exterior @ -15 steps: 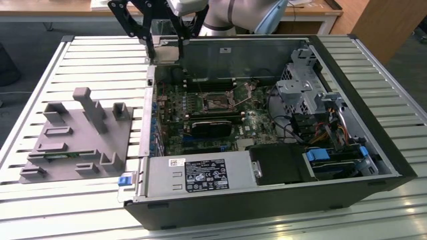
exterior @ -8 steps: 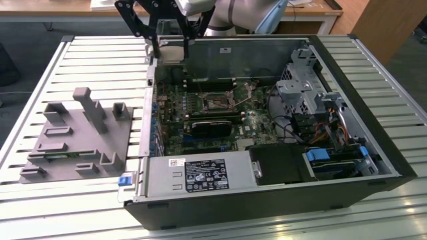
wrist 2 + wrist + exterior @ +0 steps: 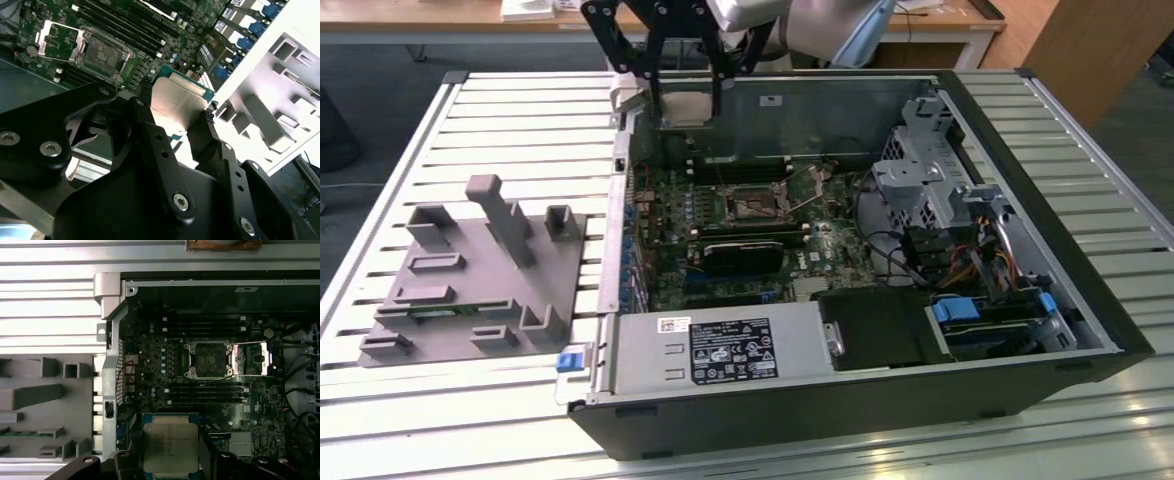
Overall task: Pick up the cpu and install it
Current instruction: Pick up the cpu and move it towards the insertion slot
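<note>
Open from above over the black square socket (image 3: 754, 205) on the green motherboard (image 3: 834, 245), in the exterior view. Hemmed at 6 o'clock by a black rectangular block (image 3: 747, 252), at 3 by a grey metal drive cage (image 3: 921, 170), at 12 by the grey steel case wall (image 3: 821, 105). Topped at 11 by black gripper (image 3: 690, 100) clamped on silver square cpu (image 3: 171, 447).

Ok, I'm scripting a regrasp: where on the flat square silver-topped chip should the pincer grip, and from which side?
Probably by two opposite thin edges, coming from the lid side. The flat square silver-topped cpu is thin with no handle, and the black pincer is shut on those edges, lid toward the wrist, leaving the underside free.
</note>
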You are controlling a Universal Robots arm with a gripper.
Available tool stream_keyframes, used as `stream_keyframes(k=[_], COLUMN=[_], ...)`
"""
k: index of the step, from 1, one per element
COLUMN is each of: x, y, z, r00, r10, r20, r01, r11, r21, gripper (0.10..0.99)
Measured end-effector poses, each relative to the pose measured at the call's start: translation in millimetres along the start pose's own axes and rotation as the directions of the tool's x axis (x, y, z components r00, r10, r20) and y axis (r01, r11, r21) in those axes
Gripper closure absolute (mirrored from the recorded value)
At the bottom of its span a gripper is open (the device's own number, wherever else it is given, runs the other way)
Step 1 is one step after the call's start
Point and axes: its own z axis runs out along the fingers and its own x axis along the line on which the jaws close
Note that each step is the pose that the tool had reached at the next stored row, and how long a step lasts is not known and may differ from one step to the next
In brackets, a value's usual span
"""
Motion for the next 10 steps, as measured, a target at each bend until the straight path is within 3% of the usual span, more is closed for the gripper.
stream_keyframes(k=[10], x=[-29.7], y=[1.7], z=[-0.2], r00=[1.0], r10=[0.0], r20=[0.0], r01=[0.0], r11=[1.0], r21=[0.0], gripper=[0.553])
